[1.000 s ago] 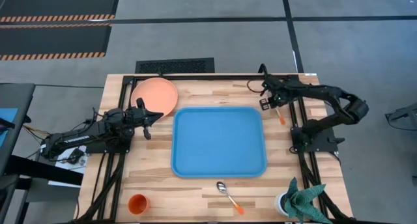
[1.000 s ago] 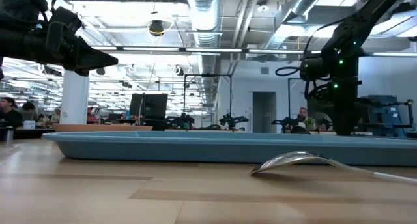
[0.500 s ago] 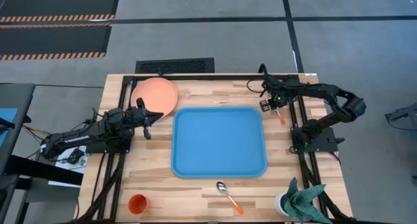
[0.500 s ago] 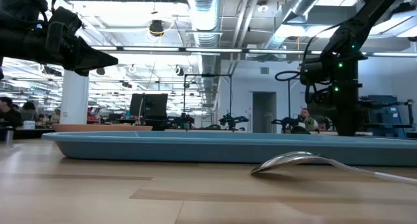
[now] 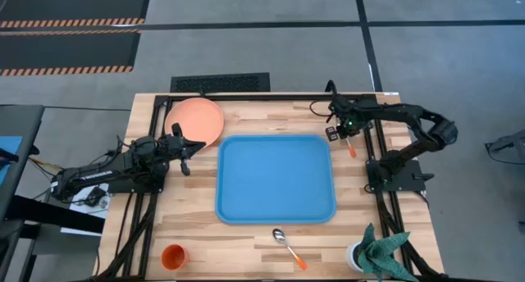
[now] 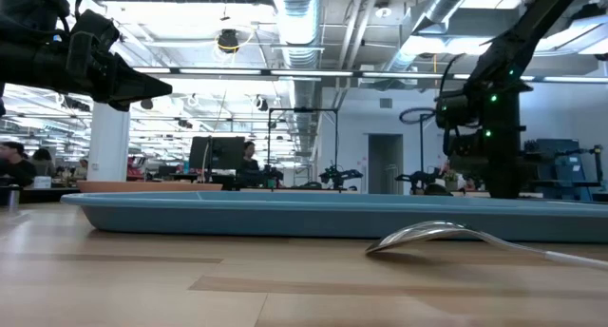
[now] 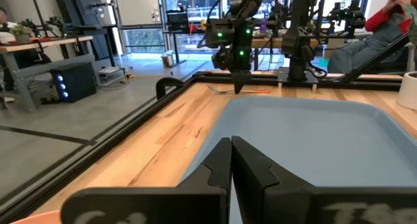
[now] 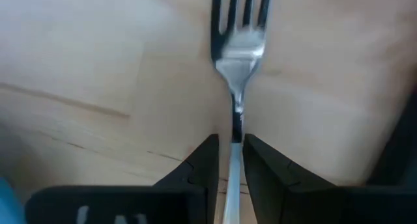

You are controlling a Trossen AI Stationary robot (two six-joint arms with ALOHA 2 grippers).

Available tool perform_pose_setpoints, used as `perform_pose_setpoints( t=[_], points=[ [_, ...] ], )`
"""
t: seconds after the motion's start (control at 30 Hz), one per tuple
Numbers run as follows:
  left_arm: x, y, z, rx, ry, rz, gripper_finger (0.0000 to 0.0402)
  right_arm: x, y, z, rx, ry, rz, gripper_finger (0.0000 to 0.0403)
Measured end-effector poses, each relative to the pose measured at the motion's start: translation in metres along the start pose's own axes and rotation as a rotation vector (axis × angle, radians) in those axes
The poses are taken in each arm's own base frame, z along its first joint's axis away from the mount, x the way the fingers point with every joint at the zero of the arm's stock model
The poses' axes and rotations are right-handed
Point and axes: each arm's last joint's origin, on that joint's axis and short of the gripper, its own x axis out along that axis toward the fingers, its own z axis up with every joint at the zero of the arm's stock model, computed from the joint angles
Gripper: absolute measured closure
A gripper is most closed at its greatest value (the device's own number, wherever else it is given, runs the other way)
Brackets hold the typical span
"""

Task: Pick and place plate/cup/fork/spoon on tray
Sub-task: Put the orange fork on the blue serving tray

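Right gripper is closing around the fork at the table's far right.
1 tray, 1 plate, 1 cup, 1 spoon, 1 fork; its fingers are nearly closed on the fork's thin shaft, tines resting on wood beside the tray. Left gripper hovers by the plate, fingers together, empty.

Two dark jointed arms, black cables trailing, green lights glowing on one.
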Motion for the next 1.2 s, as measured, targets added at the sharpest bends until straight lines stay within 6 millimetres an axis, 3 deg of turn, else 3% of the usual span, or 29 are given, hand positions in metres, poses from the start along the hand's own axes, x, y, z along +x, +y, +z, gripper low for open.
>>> perform_pose_setpoints(
  t=[0.2,0.47,0.93,1.2],
  points=[
    [0.000,0.000,0.000,0.000,-0.001,0.000,0.0401,0.006,0.005,-0.001,-0.025,0.023,-0.019,0.0329],
    [0.000,0.000,0.000,0.003,-0.001,0.000,0.0401,-0.012,0.002,-0.005,0.009,-0.044,0.048,0.0394],
    [0.000,0.000,0.000,0.004,-0.001,0.000,0.0401,-0.046,0.009,-0.017,0.130,-0.153,0.185,0.0391],
    [0.000,0.000,0.000,0.004,-0.001,0.000,0.0401,-0.075,0.016,-0.043,0.214,-0.173,0.280,0.0387]
  ],
)
